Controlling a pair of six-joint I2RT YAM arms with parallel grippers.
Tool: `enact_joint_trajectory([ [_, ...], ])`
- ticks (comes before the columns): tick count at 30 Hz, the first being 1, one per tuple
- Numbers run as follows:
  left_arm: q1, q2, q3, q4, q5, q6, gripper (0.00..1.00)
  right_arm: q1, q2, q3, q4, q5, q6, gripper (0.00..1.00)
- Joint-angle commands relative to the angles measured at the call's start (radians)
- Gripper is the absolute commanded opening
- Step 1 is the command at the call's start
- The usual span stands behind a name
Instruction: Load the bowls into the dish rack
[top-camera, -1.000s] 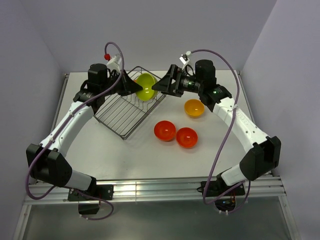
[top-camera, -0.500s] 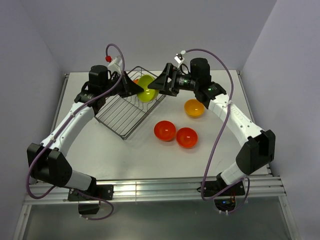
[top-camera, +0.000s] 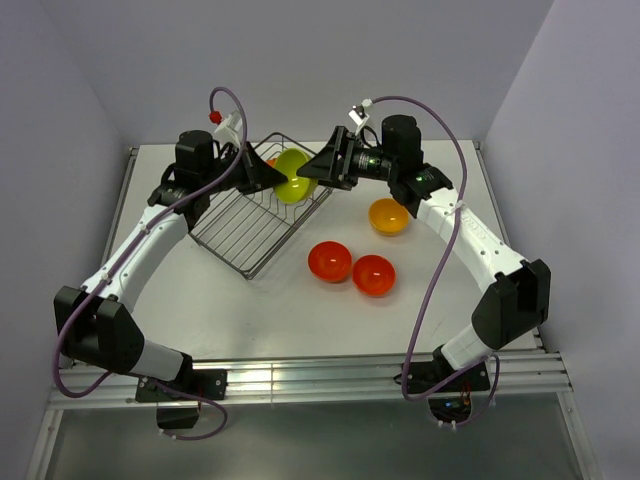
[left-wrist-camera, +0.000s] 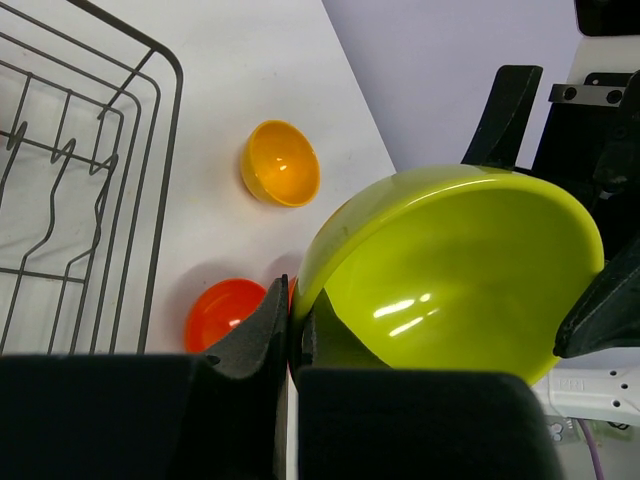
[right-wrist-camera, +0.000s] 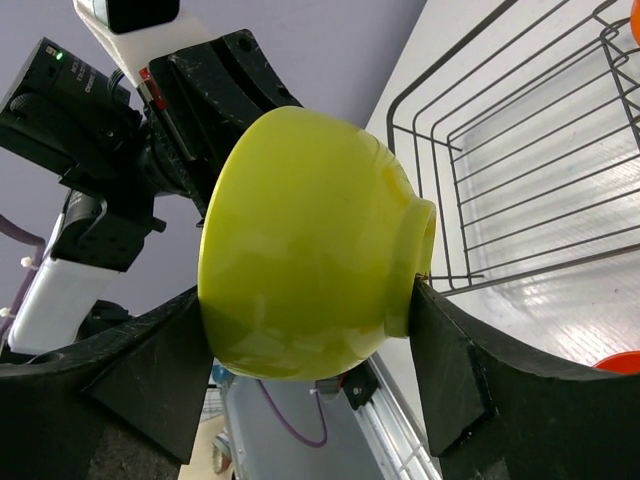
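Note:
My left gripper (left-wrist-camera: 292, 315) is shut on the rim of the lime green bowl (left-wrist-camera: 460, 270) and holds it on its side above the far right corner of the dish rack (top-camera: 250, 225). My right gripper (right-wrist-camera: 308, 298) has closed on the same bowl (right-wrist-camera: 300, 260), one finger by its rim and the other at its foot. In the top view the bowl (top-camera: 292, 176) hangs between the left gripper (top-camera: 272, 174) and the right gripper (top-camera: 314, 170). A yellow-orange bowl (top-camera: 388, 215) and two red-orange bowls (top-camera: 329, 261) (top-camera: 373, 275) lie on the table to the right of the rack.
The rack's wavy divider wires (left-wrist-camera: 60, 190) show in the left wrist view, with the yellow-orange bowl (left-wrist-camera: 280, 162) and a red-orange bowl (left-wrist-camera: 225, 312) beyond its edge. A bit of orange (top-camera: 271, 161) shows behind the left gripper at the rack's far edge. Walls stand close around the table.
My right gripper has moved left from beside the green bowl and now has its fingers on either side of it. The left gripper still holds the bowl in nearly the same place.

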Motion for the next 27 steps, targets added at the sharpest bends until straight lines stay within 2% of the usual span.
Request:
enact_joint_trajectory([
  [1,-0.006,-0.033,-0.009,0.067,0.054,-0.012,0.05,0.010,-0.019,0.010,0.095,-0.063,0.021,0.42],
  [2,-0.006,-0.033,-0.010,0.067,0.057,-0.012,0.09,0.008,-0.017,0.012,0.100,-0.065,0.021,0.36],
  [3,-0.006,-0.033,-0.012,0.067,0.057,-0.012,0.12,0.008,-0.019,0.012,0.101,-0.066,0.016,0.21],
  [4,-0.006,-0.033,-0.012,0.061,0.057,-0.009,0.16,0.008,-0.017,0.018,0.101,-0.068,0.010,0.12],
  [5,-0.006,-0.031,-0.010,0.058,0.054,-0.007,0.22,0.008,-0.019,0.022,0.097,-0.066,0.004,0.04],
  [6,-0.006,-0.030,-0.009,0.053,0.059,-0.006,0.26,0.008,-0.016,0.027,0.092,-0.065,-0.007,0.00],
  [11,-0.003,-0.028,0.001,0.024,0.078,0.013,0.44,0.008,-0.028,0.061,0.051,-0.037,-0.063,0.00],
  [18,0.020,-0.041,-0.003,-0.020,0.082,0.034,0.62,0.007,-0.022,0.105,-0.017,0.020,-0.169,0.00],
  [20,0.026,-0.047,-0.004,-0.029,0.082,0.040,0.71,0.007,-0.019,0.117,-0.031,0.023,-0.186,0.00],
  [22,0.041,-0.057,-0.009,-0.031,0.086,0.043,0.74,0.007,-0.008,0.137,-0.051,0.038,-0.214,0.00],
  [24,0.063,-0.070,-0.021,-0.031,0.091,0.040,0.90,0.005,0.006,0.153,-0.061,0.059,-0.250,0.00],
  [27,0.103,-0.097,-0.038,-0.031,0.097,0.040,1.00,-0.004,0.047,0.212,-0.112,0.104,-0.344,0.00],
])
